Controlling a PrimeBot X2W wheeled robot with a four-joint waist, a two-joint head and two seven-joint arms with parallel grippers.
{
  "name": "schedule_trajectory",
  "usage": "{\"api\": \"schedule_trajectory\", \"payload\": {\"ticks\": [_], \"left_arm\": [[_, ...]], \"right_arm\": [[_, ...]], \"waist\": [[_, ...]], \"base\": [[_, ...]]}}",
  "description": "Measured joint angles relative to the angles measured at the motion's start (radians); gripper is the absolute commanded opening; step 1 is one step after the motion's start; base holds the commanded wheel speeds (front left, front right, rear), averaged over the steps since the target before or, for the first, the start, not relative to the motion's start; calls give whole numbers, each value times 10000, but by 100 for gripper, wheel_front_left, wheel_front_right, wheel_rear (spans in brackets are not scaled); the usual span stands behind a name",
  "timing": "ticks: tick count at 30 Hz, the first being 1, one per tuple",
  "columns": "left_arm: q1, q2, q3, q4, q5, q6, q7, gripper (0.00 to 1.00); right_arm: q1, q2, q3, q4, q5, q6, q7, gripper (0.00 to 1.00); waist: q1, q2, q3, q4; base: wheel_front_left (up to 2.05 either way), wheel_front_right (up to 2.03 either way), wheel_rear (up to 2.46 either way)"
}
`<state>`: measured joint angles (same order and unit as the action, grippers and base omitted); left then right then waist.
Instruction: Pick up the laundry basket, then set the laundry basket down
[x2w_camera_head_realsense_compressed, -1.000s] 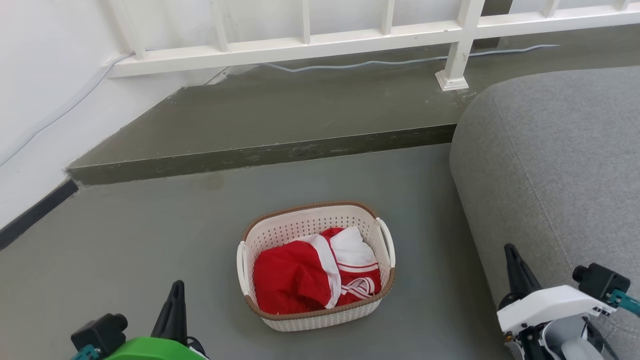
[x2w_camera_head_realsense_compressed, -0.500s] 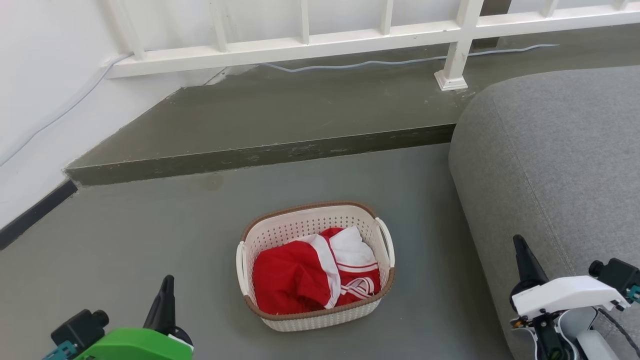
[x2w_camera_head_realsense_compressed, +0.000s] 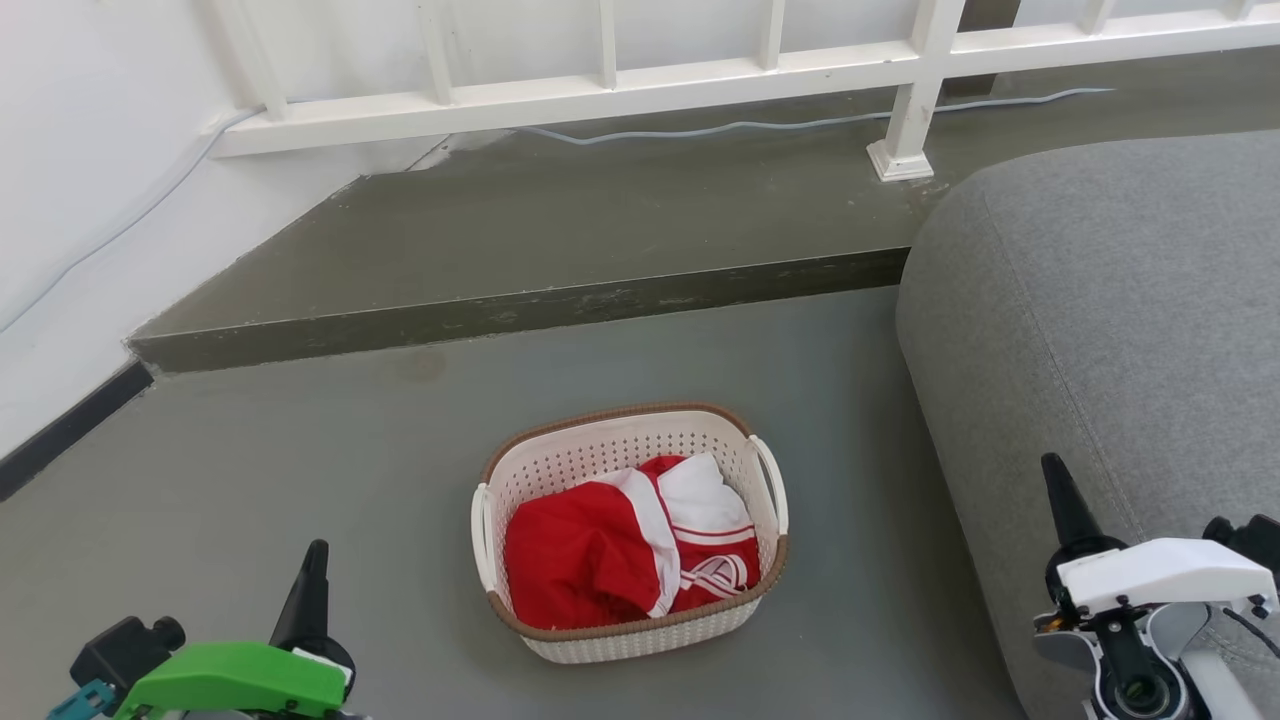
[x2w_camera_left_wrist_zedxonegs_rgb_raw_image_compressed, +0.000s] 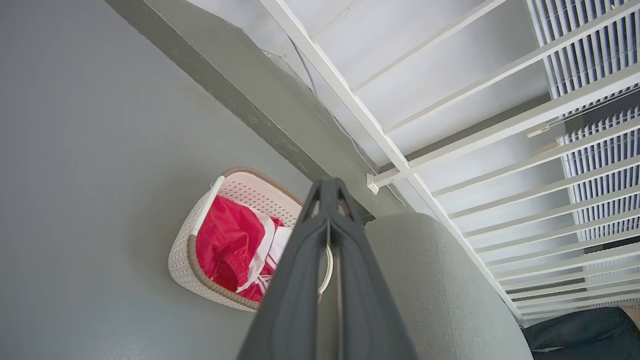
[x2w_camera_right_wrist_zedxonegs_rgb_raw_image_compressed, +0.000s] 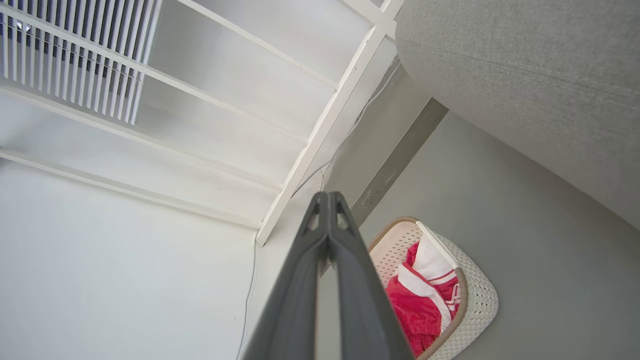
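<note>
Laundry basket (x2w_camera_head_realsense_compressed: 600, 455) sits upright on the floor (x2w_camera_head_realsense_compressed: 300, 470), between my two arms and ahead of them, with the step (x2w_camera_head_realsense_compressed: 520, 310) behind it and the sofa (x2w_camera_head_realsense_compressed: 1100, 300) off to its right. Nothing is touching it.

Left pincer (x2w_camera_head_realsense_compressed: 316, 552) is low at my left and right pincer (x2w_camera_head_realsense_compressed: 1058, 485) is low at my right, against the sofa front. Both are well apart from the basket. The wrist views show each one pressed together and pinching nothing: left (x2w_camera_left_wrist_zedxonegs_rgb_raw_image_compressed: 327, 187), right (x2w_camera_right_wrist_zedxonegs_rgb_raw_image_compressed: 327, 197).

My read: this fits two stages, a basket waiting to be lifted or one already put back down. The frames don't settle which, so I'm not calling a move.

Handling notes that hold either way:
- The grip points are the thin loops on the short sides, so the load wants sharing evenly to keep it level.
- The right arm has little room beside the sofa, so I'd swing it wide of the fabric.
- The cloth is heaped toward the near end, so I expect a slight tip that way.

Count:
- 1 basket
- 2 loop handles: left handle (x2w_camera_head_realsense_compressed: 482, 535), right handle (x2w_camera_head_realsense_compressed: 772, 480)
- 1 red-and-white clothing bundle (x2w_camera_head_realsense_compressed: 590, 560); I can't tell how many pieces are in it
- 2 pincers
- 1 sofa
- 1 step
</note>
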<state>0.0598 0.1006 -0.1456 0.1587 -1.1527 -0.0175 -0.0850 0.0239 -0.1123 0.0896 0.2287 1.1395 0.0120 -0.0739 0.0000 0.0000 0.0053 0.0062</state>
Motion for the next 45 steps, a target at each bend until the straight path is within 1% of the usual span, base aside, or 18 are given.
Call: {"api": "schedule_trajectory", "payload": {"ticks": [4, 5, 7, 10, 19, 30, 34, 41, 45], "left_arm": [[-81, 17, 109, 82, -495, -35, 136, 0], [-139, 21, 150, 123, -805, -104, 153, 0], [-198, 23, 196, 173, -1012, -138, 228, 0], [-220, 25, 282, 245, -1452, -230, 307, 0], [-422, 33, 518, 384, -2579, -447, 504, 0], [-650, 38, 815, 614, -3996, -681, 767, 0], [-705, 40, 890, 656, -4305, -715, 846, 0], [-872, 44, 1106, 798, -5262, -905, 1022, 0], [-914, 46, 1122, 853, -5340, -922, 1034, 0]], "right_arm": [[-12, 8, -134, 36, 512, 107, 107, 0], [-37, 15, -198, 50, 788, 144, 173, 0], [-76, 23, -255, 56, 1034, 222, 221, 0], [-174, 31, -360, 69, 1419, 242, 316, 0], [-264, 67, -639, 128, 2545, 495, 529, 0], [-454, 109, -999, 199, 3950, 727, 838, 0], [-512, 119, -1101, 217, 4291, 803, 924, 0], [-648, 155, -1319, 257, 5204, 957, 1101, 0], [-672, 157, -1363, 272, 5325, 1014, 1114, 0]], "waist": [[0, 0, -2, -7], [0, 0, -2, -10], [0, 0, -3, -13], [0, 0, -4, -17], [0, 0, -7, -31], [0, 0, -10, -48], [0, 0, -11, -53], [0, 0, -13, -64], [0, 0, -14, -64]], "base": [[0, 0, 0], [0, 0, 0], [0, 0, 0], [0, 0, 0], [0, 0, 0], [0, 0, 0], [0, 0, 0], [0, 0, 0], [0, 0, 0]]}}
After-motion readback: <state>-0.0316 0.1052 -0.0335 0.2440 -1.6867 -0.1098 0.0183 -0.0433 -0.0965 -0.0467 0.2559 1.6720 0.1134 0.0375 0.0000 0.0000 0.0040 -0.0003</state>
